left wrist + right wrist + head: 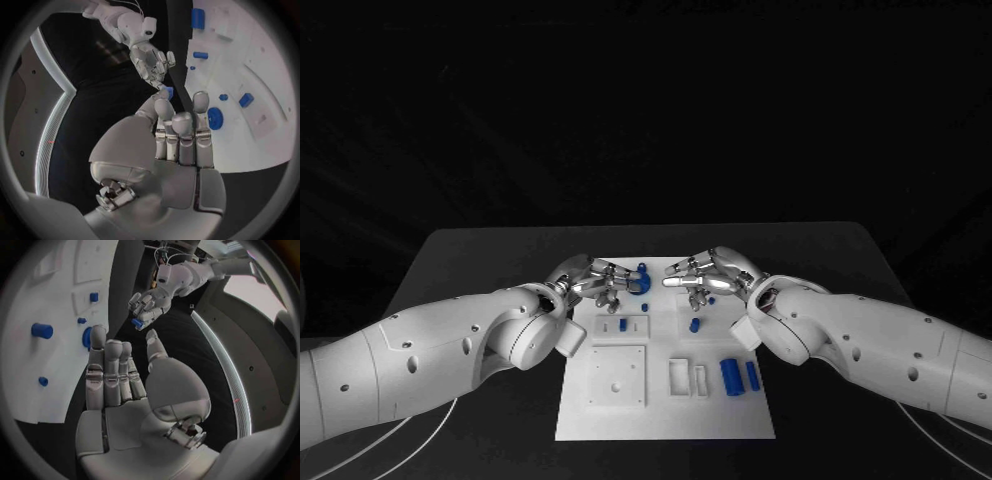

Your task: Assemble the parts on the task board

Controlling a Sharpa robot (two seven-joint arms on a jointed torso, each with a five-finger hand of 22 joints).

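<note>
Near edge of board: the white task board [666, 400] lies on the black surface [473, 260], with a square recessed panel [616, 376] at its near left.
Near right of board: two white slot frames [685, 378] sit beside two blue cylinders [731, 377] lying flat, the thicker one next to a thinner one [753, 376].
Middle of board: a small blue peg [695, 325] stands near the right arm; a smaller blue piece [623, 323] sits in a pale block to its left.
Far end of board: a round blue disc part [640, 287] lies between the two hands.
Left hand [593, 283]: over the far left of the board, holding a small blue part [137, 322] pinched at its fingertips, as the right wrist view shows.
Right hand [711, 274]: over the far right of the board, fingers nearly straight and side by side, released, grasping nothing; its fingertips [98, 335] lie close to the blue disc.
Hands together: near each other, not touching.
</note>
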